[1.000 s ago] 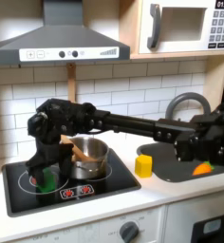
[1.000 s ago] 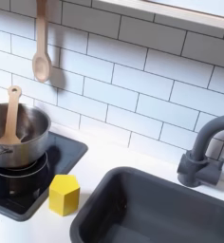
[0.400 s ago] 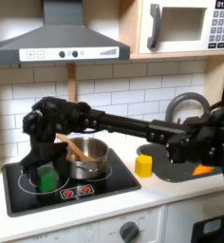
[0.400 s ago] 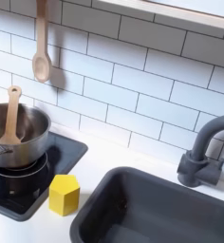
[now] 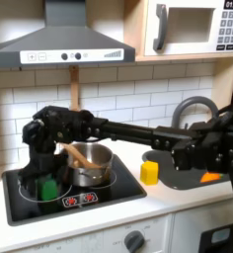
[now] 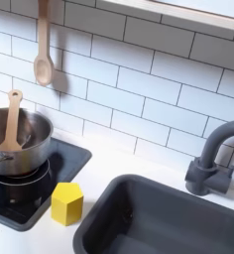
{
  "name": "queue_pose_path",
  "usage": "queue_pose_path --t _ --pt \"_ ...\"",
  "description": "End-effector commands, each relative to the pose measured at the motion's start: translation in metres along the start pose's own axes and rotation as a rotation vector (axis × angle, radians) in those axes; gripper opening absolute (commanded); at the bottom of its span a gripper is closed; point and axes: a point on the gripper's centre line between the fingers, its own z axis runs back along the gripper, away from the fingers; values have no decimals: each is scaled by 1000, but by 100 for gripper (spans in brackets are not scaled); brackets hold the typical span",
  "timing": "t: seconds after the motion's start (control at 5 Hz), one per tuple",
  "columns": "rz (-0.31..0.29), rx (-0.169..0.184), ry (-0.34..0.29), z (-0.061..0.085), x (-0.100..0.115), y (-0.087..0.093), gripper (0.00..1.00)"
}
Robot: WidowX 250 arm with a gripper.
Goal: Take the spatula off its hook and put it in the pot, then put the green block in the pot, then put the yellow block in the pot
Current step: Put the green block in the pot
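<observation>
The steel pot (image 5: 93,165) stands on the stove's right burner, also seen at the second exterior view's left as the pot (image 6: 14,140). The wooden spatula (image 5: 78,154) leans inside it, its handle sticking up as the spatula (image 6: 11,111). The green block (image 5: 52,186) sits on the left burner. My gripper (image 5: 41,176) is low over that burner, right at the block, fingers apparently open beside it. The yellow block (image 5: 149,172) rests on the counter between stove and sink, and shows close up as the yellow block (image 6: 67,202).
A wooden spoon (image 6: 43,45) hangs on the tiled wall above the pot. The dark sink (image 6: 159,220) with a grey faucet (image 6: 214,157) lies to the right; an orange piece (image 5: 209,176) sits in it. A range hood (image 5: 59,40) hangs overhead.
The gripper has moved only slightly, still at the green block on the left burner. The spatula, pot and yellow block stayed put.
</observation>
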Motion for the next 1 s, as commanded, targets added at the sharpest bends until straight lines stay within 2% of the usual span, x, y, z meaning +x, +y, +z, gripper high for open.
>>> queue_pose_path --t 0.0,0.4,0.6,0.8 --pt "-3 11 1 -8 -3 1 100" --pt "10 8 11 -20 -1 5 100" --pt "-6 4 15 -24 4 3 100" --pt "7 -1 -2 -20 11 4 100"
